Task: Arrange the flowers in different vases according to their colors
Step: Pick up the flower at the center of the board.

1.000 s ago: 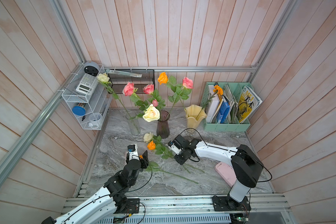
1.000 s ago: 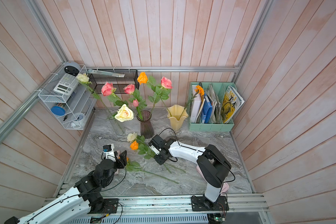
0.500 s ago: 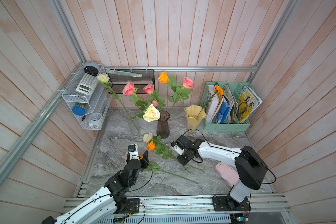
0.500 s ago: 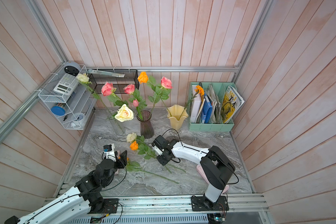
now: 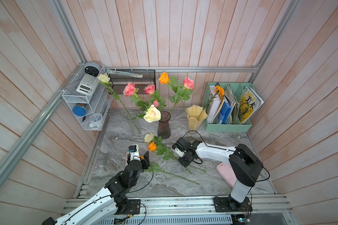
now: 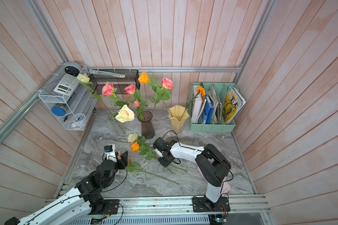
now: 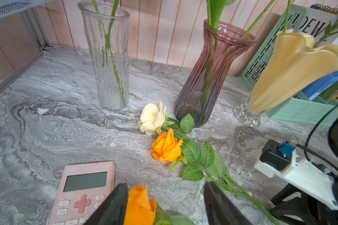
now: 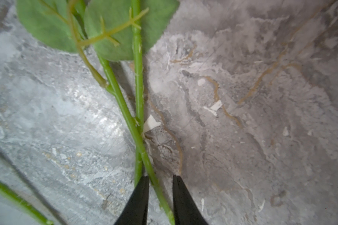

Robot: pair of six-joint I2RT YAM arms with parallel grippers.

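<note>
Both top views high overhead, sharing the whole marble table (image 5: 174, 191), wrist views low and close

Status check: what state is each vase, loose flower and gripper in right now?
left gripper: open, gripping nothing.
right gripper: slightly open, straddling a stem.
clear glass vase: upright, two stems inside.
purple vase: upright, several stems inside.
yellow vase: upright, holding an orange flower.
cream rose: lying loose on the table.
orange rose: lying loose beside it.
second orange rose: lying, head below the left jaws.
pink calculator: flat, face up.
</note>
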